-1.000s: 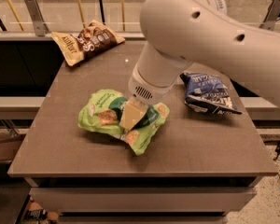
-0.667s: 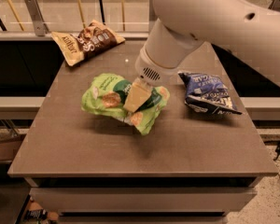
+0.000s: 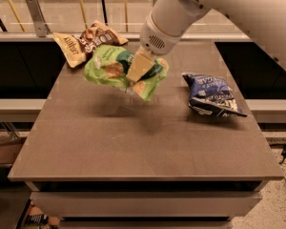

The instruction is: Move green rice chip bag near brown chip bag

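The green rice chip bag (image 3: pixel 109 68) hangs crumpled in the air above the brown table (image 3: pixel 133 142), its shadow on the tabletop below. My gripper (image 3: pixel 136 75) is shut on its middle, one tan finger (image 3: pixel 139 67) showing in front of the bag. The brown chip bag (image 3: pixel 86 42), dark brown with a tan-yellow end, lies at the table's far left corner. The green bag's upper left edge is just in front of it and close to it.
A dark blue chip bag (image 3: pixel 210 95) lies on the right side of the table. A metal rail and yellow rods (image 3: pixel 81 6) stand behind the far edge. My white arm (image 3: pixel 219 8) reaches in from the upper right.
The gripper has lifted the green bag off the table and carried it back, toward the brown bag. The brown and blue bags have not moved.
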Available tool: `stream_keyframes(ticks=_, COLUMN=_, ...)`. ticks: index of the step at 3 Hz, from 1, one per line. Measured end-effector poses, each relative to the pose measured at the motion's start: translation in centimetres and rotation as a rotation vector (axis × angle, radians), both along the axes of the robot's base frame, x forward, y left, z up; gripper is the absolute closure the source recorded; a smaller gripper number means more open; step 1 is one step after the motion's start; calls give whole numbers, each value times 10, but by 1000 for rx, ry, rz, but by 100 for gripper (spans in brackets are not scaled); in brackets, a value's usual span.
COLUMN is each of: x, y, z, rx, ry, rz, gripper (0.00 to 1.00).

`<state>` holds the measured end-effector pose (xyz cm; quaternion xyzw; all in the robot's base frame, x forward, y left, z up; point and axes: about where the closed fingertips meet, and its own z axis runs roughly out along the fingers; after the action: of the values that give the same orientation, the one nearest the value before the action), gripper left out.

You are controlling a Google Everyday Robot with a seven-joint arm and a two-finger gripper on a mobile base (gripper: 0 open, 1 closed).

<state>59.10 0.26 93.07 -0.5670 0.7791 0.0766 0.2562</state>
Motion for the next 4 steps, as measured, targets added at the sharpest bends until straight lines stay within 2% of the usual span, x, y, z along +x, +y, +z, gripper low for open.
stream_keyframes(ticks=1, x=35, y=0, z=16, rx=-2, ry=-46, rz=-40, gripper=100)
stream_keyframes(ticks=2, x=66, y=1, z=27, rx=-52, ry=-65, rz=-140, gripper=100)
stream_keyframes(ticks=3, x=99, y=6, z=34, rx=-112, ry=-58, rz=-298, gripper=100)
stream_keyframes(ticks=4, x=128, y=13, z=32, rx=-158, ry=-33, rz=-428, gripper=100)
